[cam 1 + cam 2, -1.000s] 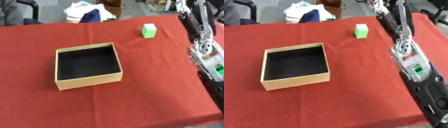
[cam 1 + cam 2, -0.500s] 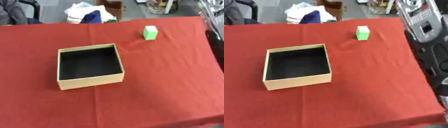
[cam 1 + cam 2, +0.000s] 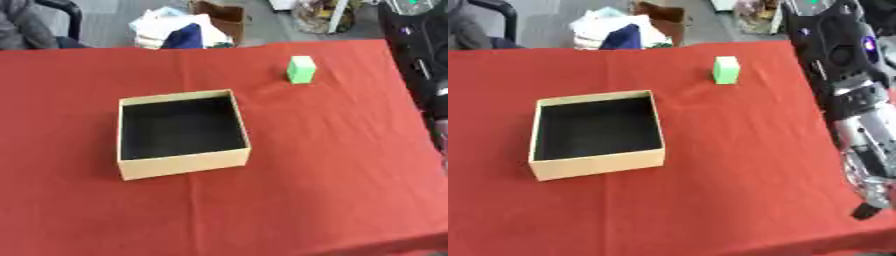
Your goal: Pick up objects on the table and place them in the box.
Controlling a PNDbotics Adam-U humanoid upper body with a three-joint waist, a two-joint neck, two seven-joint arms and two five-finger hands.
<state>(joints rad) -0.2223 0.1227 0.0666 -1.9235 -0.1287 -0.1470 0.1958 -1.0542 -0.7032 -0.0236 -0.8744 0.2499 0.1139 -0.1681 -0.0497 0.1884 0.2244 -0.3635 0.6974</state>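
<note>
Change: right arm (image 3: 859, 120) now hangs along the right edge, higher than half a second ago; block and box unmoved.
Block: small light-green rectangular block (image 3: 726, 69), upright.
Box: open tan cardboard box (image 3: 595, 133), dark inside, nothing in it.
Surface: red tablecloth (image 3: 728, 165); clutter on the grey floor beyond.
Right hand: (image 3: 866, 197) blurred, fingers cannot be told.
Position: block lies below and left of the hand; box well to its left.

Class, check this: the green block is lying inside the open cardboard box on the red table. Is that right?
Not quite. The green block stands on the red table, beyond and to the right of the open cardboard box, whose inside is empty. The left eye view shows it.
</note>
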